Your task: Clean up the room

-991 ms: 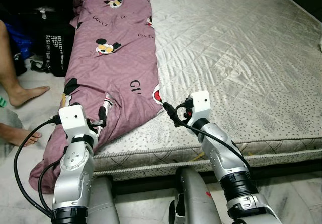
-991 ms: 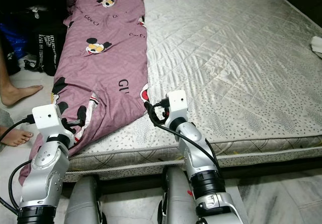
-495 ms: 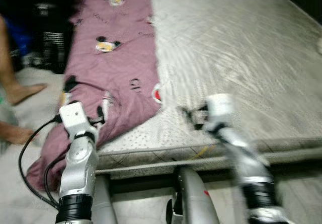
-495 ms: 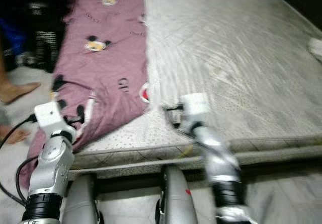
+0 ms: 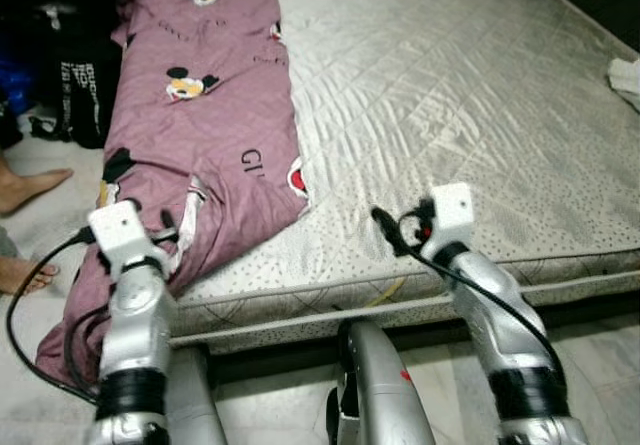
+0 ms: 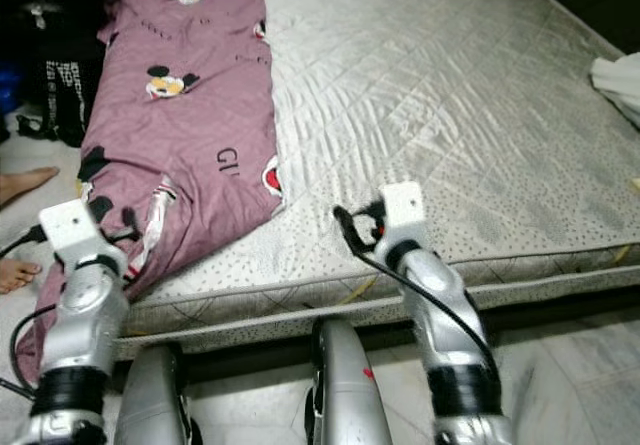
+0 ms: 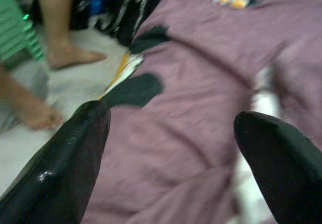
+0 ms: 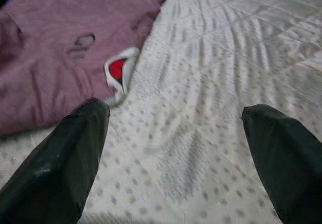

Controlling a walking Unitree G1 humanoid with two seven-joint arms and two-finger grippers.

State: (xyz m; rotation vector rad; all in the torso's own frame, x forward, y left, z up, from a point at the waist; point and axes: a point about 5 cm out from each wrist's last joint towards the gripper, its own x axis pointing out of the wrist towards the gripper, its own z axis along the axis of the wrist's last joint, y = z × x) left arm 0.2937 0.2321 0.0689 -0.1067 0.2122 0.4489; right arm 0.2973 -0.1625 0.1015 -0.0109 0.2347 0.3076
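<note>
Blanket (image 5: 210, 115) on mattress (image 5: 450, 95) left side, draping over edge; bags (image 5: 70, 75) left of bed.

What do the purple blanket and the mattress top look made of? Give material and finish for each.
Purple blanket: looks like thin woven fabric, matte, printed with cartoon mice and lettering; it drapes in soft folds over the bed edge. Cotton or polyester, cannot tell.

Mattress: quilted textile cover, pale grey-beige with a slight sheen; stitched diamond pattern and wrinkles show, with a dotted band near the front edge.

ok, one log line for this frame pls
scene: purple blanket along mattress left edge | left gripper: open, over blanket | right gripper: open, over mattress | holding: nothing
</note>
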